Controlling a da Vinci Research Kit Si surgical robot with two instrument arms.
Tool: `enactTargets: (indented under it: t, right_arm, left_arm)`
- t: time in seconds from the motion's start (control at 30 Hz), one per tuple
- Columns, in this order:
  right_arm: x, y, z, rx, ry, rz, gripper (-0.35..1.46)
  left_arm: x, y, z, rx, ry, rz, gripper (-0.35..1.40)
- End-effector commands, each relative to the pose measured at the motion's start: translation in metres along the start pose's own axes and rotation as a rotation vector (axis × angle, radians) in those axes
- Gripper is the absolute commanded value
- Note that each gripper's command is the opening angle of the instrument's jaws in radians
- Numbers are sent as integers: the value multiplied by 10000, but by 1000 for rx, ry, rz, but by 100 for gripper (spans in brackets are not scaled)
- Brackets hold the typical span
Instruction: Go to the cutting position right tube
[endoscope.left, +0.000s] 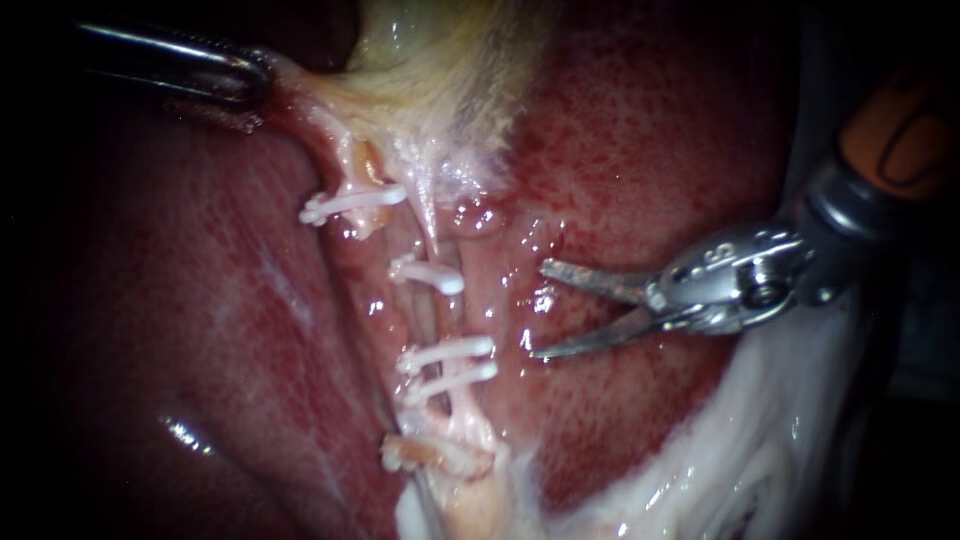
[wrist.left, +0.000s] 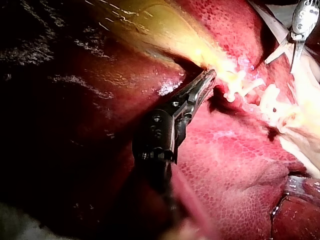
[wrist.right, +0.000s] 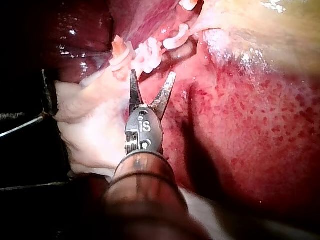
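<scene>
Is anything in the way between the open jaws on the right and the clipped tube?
Nothing visible. Only bare wet tissue lies between the open right instrument and the clipped tube; the white clips sit on the tube itself.

liver (endoscope.left: 650, 120) red w/ dark speckles, clips (endoscope.left: 450, 351) white, gallbladder (endoscope.left: 440, 60) yellow.

Right instrument (endoscope.left: 540, 309), blades apart — near clipped tube (endoscope.left: 447, 315), left instrument (endoscope.left: 255, 85) gripping gallbladder (endoscope.left: 440, 60)
</scene>
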Motion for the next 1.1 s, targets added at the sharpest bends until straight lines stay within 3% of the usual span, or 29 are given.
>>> enactTargets:
  t: [0.03, 0.37, 0.7, 1.1]
  right_arm:
    - [-1, 1, 5, 12, -6, 6, 142]
    - [-8, 15, 47, 73, -15, 89, 139]
    - [-6, 26, 81, 123, -16, 97, 139]
    - [-4, 30, 101, 409, 125, 100, 130]
  left_arm:
    - [0, 0, 0, 0, 0, 0, -35]
    - [0, 1, 1, 1, 0, 0, -35]
    - [0, 1, 1, 1, 0, 0, -35]
    - [1, 2, 2, 2, 0, -1, -35]
